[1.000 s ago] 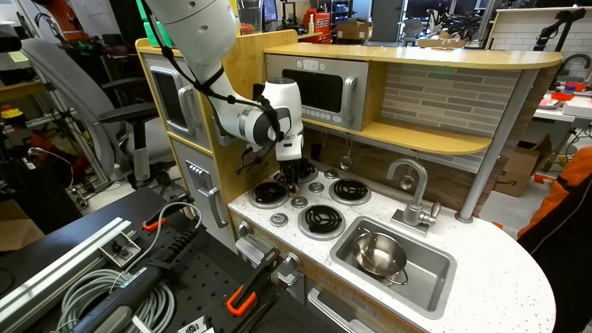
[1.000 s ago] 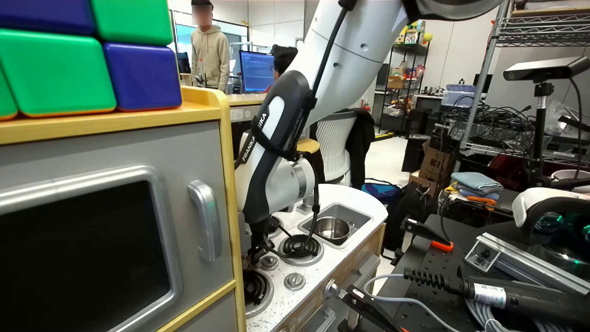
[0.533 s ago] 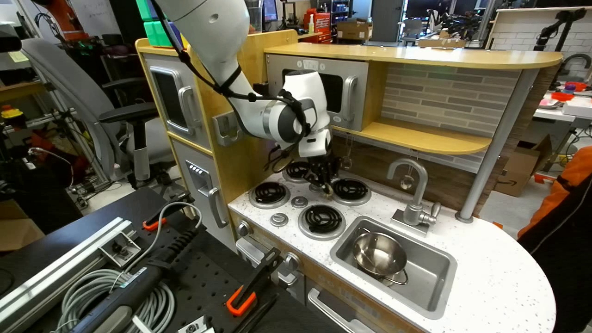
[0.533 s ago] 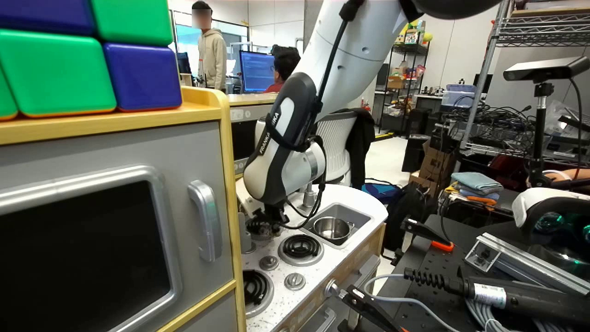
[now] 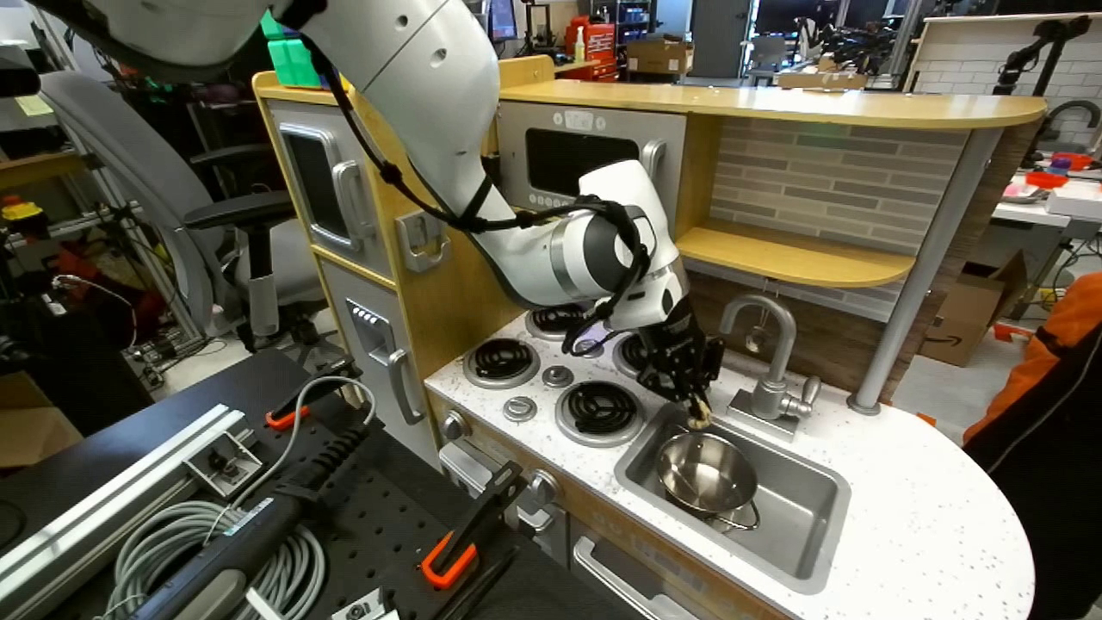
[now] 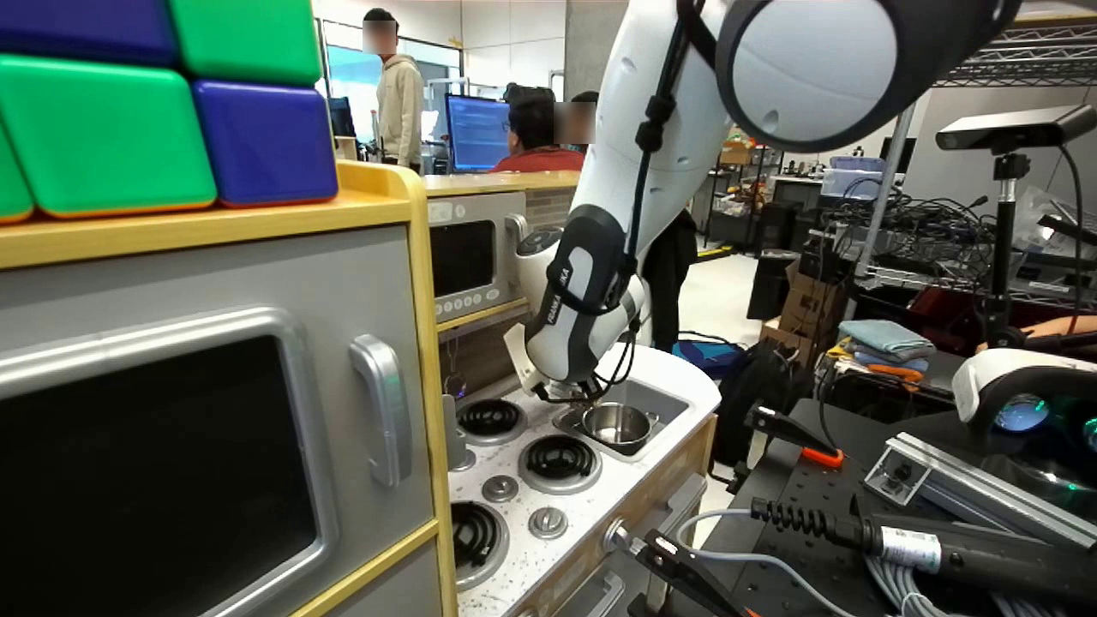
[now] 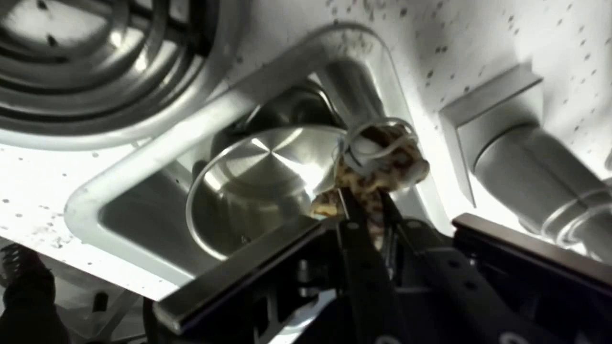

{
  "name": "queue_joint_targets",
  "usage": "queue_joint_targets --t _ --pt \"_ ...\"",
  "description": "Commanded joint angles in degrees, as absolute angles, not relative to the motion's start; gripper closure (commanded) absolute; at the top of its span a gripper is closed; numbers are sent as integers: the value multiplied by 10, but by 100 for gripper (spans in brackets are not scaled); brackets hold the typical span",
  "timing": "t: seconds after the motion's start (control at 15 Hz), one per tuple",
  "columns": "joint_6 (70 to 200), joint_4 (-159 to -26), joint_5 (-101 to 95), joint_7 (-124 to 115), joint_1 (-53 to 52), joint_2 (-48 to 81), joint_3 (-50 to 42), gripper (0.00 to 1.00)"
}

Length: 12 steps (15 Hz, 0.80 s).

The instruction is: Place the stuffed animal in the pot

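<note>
In an exterior view: robot arm (image 5: 521, 258), white, shifted across the bench (image 5: 930, 517) within the last second, from among the burners (image 5: 600, 408) to the edge of the sink (image 5: 794, 521); stuffed animal (image 5: 700, 415), one, its pale part showing, hanging below the jaws, near the rim of the pot (image 5: 708, 474); pot silver, standing in the sink, not moved.

In an exterior view: microwave (image 6: 463, 257), largely covered by the robot arm a second ago, now uncovered; pot likewise unmoved; jaws and stuffed animal not to be made out at the arm's end.

In the wrist view: stuffed animal, spotted brown and tan, pinched between the fingers (image 7: 354, 210); jaws closed on it, spotted fabric showing between them. In line of sight it crosses the pot's rim on the side towards the tap (image 7: 535, 177); whether over the opening or only beside it cannot be told.

Bearing on the task, as judged: carrying nearly done, placing not yet. A short shift towards the middle of the pot, then lowering and release, seems called for. Let go at this spot, the stuffed animal might catch on the rim or drop into the sink.
</note>
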<state>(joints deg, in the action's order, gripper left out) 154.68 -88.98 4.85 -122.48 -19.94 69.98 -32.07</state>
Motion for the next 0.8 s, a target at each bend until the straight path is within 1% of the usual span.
queue_joint_targets --t 0.0,0.13,0.2,0.27,0.4,0.47,0.53,0.73 --pt "1449 -826 4 -1327 -213 752 -369 97" --pt "1391 -813 -22 -1362 -213 762 -374 97" --pt "1356 -809 -35 -1376 -213 762 -372 66" --pt "1329 -810 -48 -1386 -212 761 -368 64" --pt "1290 -811 -73 -1380 -202 745 -346 50" --pt "1289 -822 -84 -1368 -198 730 -332 42" --pt "1293 -830 -93 -1358 -196 719 -322 35" --pt "1335 -857 -113 -1344 -195 683 -295 12"
